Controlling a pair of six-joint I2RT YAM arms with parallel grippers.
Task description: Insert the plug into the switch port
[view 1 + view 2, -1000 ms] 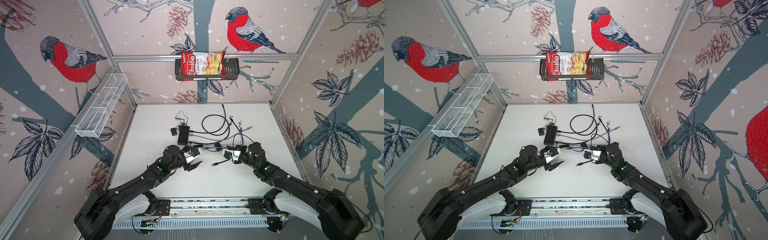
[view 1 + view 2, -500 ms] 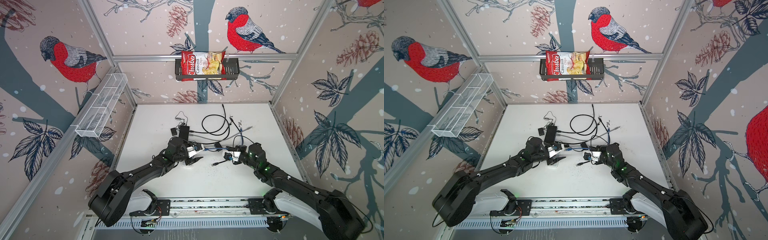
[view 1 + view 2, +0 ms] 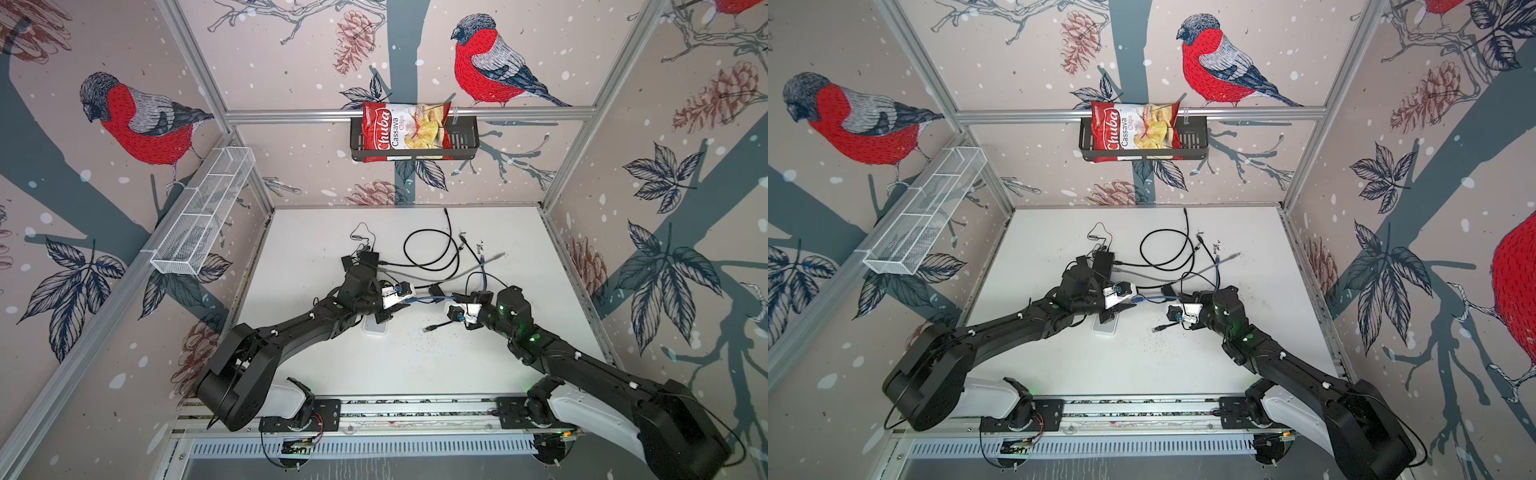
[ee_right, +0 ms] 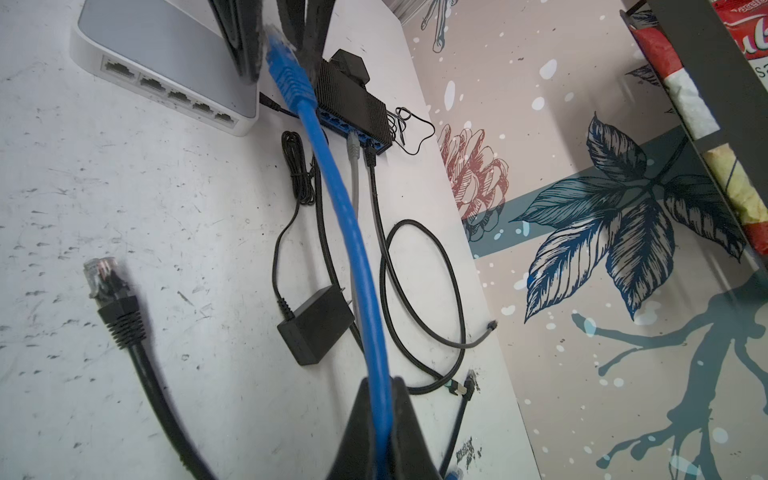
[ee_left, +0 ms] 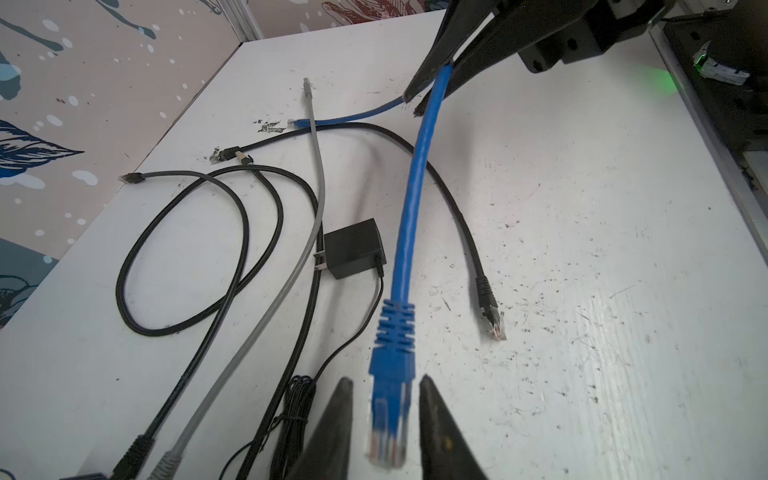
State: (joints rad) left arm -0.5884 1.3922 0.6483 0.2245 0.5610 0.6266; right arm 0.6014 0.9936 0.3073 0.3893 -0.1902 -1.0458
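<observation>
The blue cable hangs stretched between my two grippers. My right gripper is shut on the cable, a hand's length behind its plug. The blue plug lies between the fingers of my left gripper, which is narrowly open with a slim gap on each side. In both top views the left gripper hovers just above the white switch. Its row of empty ports shows in the right wrist view. The right gripper sits right of centre.
A black switch lies behind the white one, with a grey and a black cable plugged in. A loose black plug, a black power adapter and looped black cables lie on the white table.
My left arm has reached forward and to the right to the blue plug, and its jaws have narrowed around it. My right arm has held still with the cable.
</observation>
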